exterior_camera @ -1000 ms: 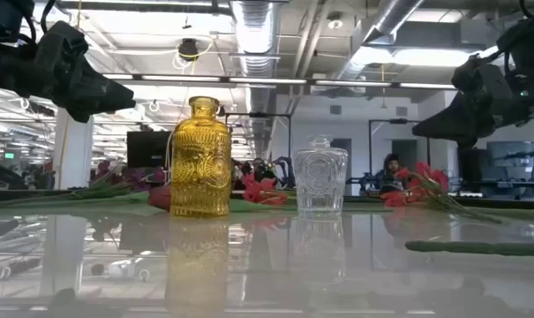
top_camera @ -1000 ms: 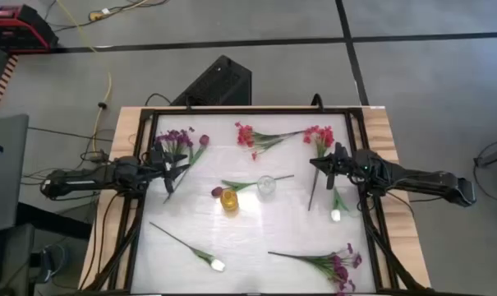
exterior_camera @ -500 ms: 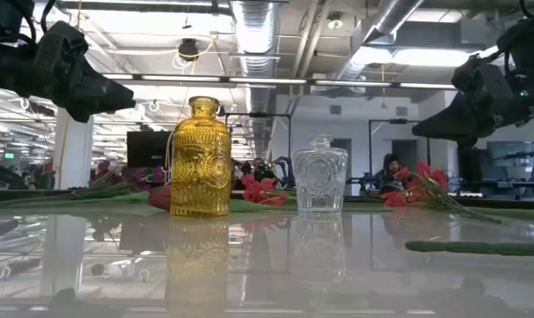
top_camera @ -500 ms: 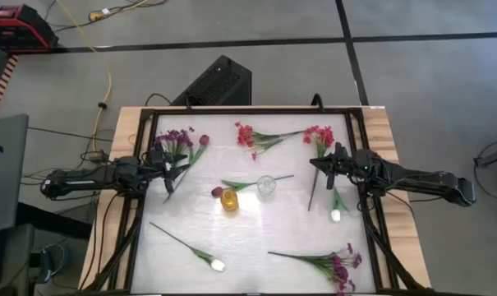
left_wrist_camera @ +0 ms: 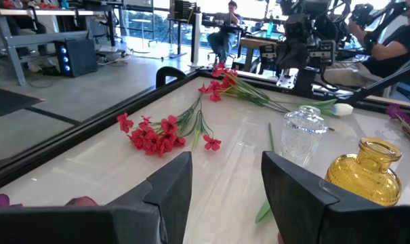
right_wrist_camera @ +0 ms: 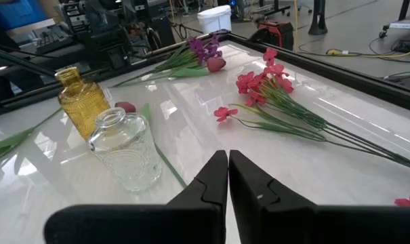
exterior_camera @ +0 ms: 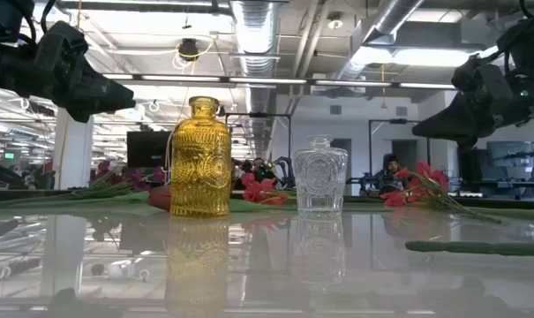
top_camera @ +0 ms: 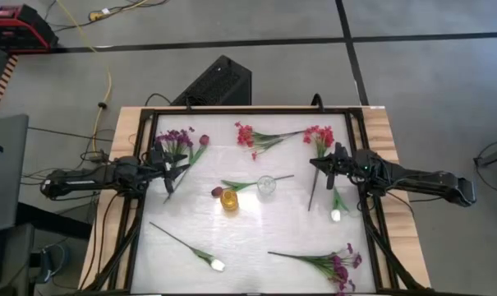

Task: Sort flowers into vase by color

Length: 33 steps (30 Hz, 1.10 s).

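Several flower sprays lie flat on the white table: purple at the far left, two red ones along the far side, a dark-red bud on a stem, two white buds, and purple at the near right. A yellow vase and a clear vase stand upright mid-table. My left gripper hovers open beside the purple spray, raised off the table. My right gripper hovers shut near the right red spray.
A black metal frame borders the table on all sides. A black box sits on the floor beyond the far edge. Bare table surface lies between the vases and the near flowers. A person sits in the room beyond.
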Available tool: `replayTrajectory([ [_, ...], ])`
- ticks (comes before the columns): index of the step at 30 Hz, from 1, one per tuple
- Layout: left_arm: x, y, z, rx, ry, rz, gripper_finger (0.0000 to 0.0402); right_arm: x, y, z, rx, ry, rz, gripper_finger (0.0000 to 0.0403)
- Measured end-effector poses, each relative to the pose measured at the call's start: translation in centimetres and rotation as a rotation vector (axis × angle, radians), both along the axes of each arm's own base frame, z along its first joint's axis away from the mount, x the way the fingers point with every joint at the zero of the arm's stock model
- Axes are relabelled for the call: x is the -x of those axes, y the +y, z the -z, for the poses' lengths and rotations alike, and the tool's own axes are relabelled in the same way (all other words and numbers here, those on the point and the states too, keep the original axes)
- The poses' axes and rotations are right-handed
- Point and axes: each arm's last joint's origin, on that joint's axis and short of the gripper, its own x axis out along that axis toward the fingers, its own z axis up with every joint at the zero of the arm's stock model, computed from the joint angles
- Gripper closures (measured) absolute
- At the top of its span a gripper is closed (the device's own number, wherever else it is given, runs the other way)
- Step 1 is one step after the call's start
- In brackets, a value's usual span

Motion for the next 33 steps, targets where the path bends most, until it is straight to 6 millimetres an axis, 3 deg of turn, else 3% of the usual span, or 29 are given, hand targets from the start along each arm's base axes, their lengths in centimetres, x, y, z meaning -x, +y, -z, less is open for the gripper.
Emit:
replayTrajectory([
  [26,0.00,0.00,0.00,-0.002,0.000,-0.002,0.0235,0.00,0.00,0.00,0.000,0.000,0.000,0.0359],
  [33,-0.08,-0.16,-0.05,0.295,-0.117,0.034,0.0235,-0.04,-0.11,-0.24,0.126,0.006,-0.017,0.0359],
])
